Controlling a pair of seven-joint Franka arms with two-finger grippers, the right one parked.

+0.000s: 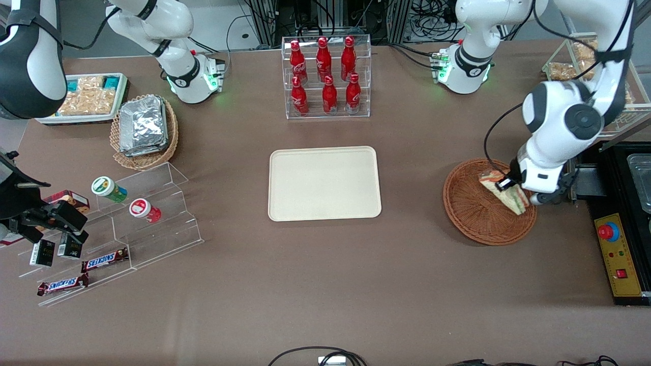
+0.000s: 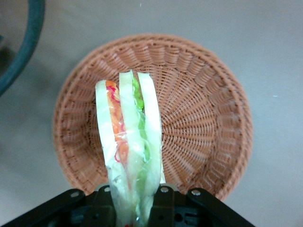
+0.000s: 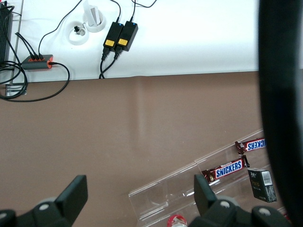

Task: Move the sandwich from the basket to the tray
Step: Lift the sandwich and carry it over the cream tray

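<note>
Jaws of the left gripper (image 1: 510,185) clamp the sandwich (image 2: 129,142) at one end, its long axis running straight out from them above the basket (image 1: 475,216); tray (image 1: 324,183) lies sideways, toward the parked arm.

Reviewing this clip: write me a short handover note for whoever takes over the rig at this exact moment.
Gripper: shut on the sandwich, above the basket.
Sandwich: gripped at one end, its layers showing in the wrist view; it looks lifted off the basket floor, though the pictures do not settle that.
Basket: toward the working arm's end of the table, nothing else in it.
Tray: mid-table, nearer the front camera than the bottle rack, nothing on it.
Done: sandwich grasped.
Left: carry it over to the tray, set it down, release.
</note>
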